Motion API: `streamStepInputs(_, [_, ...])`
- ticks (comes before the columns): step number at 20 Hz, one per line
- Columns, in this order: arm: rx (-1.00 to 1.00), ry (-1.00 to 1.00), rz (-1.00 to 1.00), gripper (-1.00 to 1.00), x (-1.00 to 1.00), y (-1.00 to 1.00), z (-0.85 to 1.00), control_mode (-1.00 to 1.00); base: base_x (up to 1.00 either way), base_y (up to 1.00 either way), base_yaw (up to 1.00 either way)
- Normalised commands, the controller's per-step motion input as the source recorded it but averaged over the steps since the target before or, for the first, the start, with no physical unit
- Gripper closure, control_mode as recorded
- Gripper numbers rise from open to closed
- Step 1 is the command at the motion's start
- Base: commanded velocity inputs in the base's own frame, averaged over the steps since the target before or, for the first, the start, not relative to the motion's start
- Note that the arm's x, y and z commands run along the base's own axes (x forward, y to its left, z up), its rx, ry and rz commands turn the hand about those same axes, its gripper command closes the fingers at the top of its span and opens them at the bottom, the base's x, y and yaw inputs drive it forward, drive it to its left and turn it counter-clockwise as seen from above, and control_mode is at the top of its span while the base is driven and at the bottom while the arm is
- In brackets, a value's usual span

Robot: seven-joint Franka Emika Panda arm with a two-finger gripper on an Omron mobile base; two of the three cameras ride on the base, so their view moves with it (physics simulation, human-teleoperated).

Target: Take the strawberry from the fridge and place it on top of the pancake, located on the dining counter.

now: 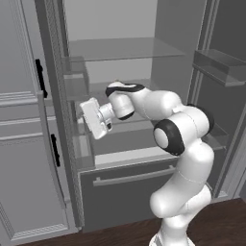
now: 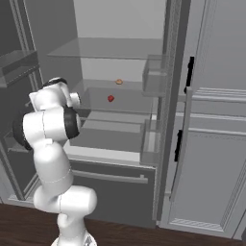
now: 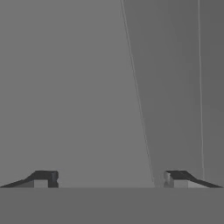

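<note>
Fridge (image 2: pixel 120 62) doors are both swung wide, so the shelves are reachable — that's why the arm is already reaching into the cavity. Gripper (image 3: pixel 109 179) has its fingers spread wide with nothing between them; in the hand view the two dark tips sit far apart against plain grey fridge wall, no berry in sight.

Gripper (image 1: pixel 97 126) sits at mid-shelf height, turned toward the left door side in the left base view. My read: the wrist isn't yet lined up on the target; it's facing an interior panel rather than the shelf contents.

Strawberry (image 2: pixel 110 98) rests on the middle glass shelf (image 2: pixel 120 89), deeper into the fridge than the gripper and off to its right as the right base view shows it — apart from the fingers, not touched. A small tan-orange item (image 2: pixel 118 81) lies farther back on the same shelf, beyond the berry, so the approach should come from the front to avoid nudging it.

Below the gripper: the bottom drawer (image 1: pixel 127 190) with its bar handle, shut. Door bins (image 2: pixel 153 77) flank the shelf on the right door.

Judgement: the pick isn't done yet. Next move calls for re-aiming the hand at the berry. It's tiny and roundish, so it may roll on glass if clipped off-centre.
</note>
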Motion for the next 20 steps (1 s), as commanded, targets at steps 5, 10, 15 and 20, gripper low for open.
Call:
streamStepInputs(5, [0.00,0.00,0.04,-1.00,-0.17,0.77,-0.16,-1.00,0.00,0.00,0.00])
streamStepInputs(10, [0.00,-0.08,0.00,-1.00,-0.28,-0.35,-0.01,-1.00,0.00,0.00,0.00])
streamStepInputs(15, [0.00,-0.06,0.00,-1.00,-0.26,-0.90,0.00,-1.00,0.00,0.00,0.00])
streamStepInputs(20, [-0.04,-0.14,-0.03,-1.00,-0.50,-0.73,0.00,-1.00,0.00,0.00,0.00])
